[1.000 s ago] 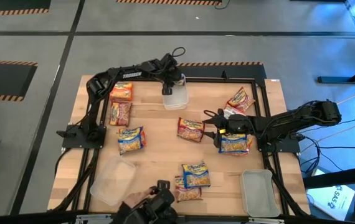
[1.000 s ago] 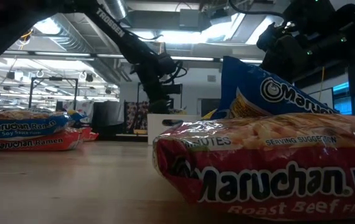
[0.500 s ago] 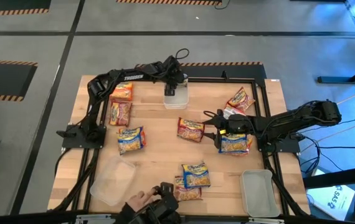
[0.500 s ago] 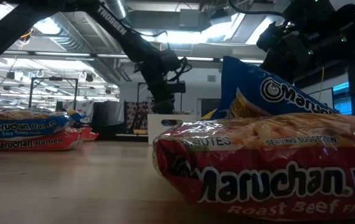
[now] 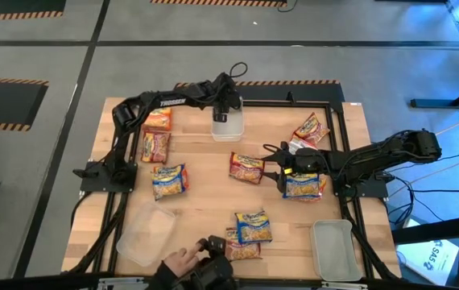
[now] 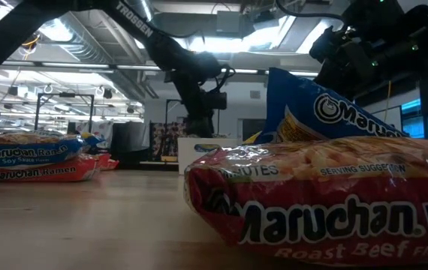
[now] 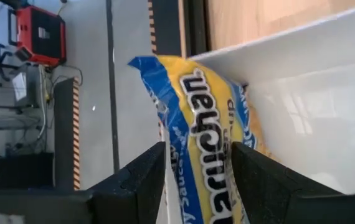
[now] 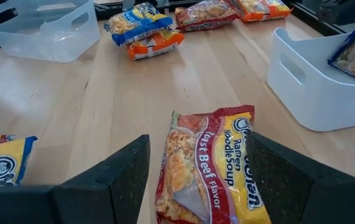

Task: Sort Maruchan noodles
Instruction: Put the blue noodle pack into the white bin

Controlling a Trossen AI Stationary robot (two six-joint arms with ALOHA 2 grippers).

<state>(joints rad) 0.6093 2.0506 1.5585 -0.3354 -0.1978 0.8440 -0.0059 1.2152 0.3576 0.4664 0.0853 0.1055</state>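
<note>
My left gripper [image 5: 223,113] hangs over the white tub [image 5: 228,126] at the table's far middle, part open around a blue Maruchan packet [image 7: 205,134] whose lower part is inside the tub. My right gripper [image 5: 274,166] is open just right of a red Roast Beef packet [image 8: 208,162] that lies flat on the wood, its fingers standing off either side of the packet's near end. Other packets lie flat: orange [image 5: 159,119], red [image 5: 155,147], blue [image 5: 169,181], a blue‑on‑red pile [image 5: 251,228], and one blue [image 5: 303,187] under the right arm. My left gripper has opened its two fingers around the blue packet, coming from above and pointing down. The packet stands on edge, one crimped end [image 7: 149,78] poking past the tub's rim [image 7: 277,43] and the rest down inside the white tub.
A clear tub [image 5: 145,234] sits at the near left corner and a grey‑white tub [image 5: 332,250] at the near right. Another packet [image 5: 310,129] lies at the far right. A person's hand [image 5: 179,259] is at the near edge. Bare wood lies between the packets.
The left gripper has shifted slightly toward the table's right over the white tub and gone up, and the blue packet now shows at the tub's rim in the low view. The person's hand at the near edge has moved. The right arm has kept still.
</note>
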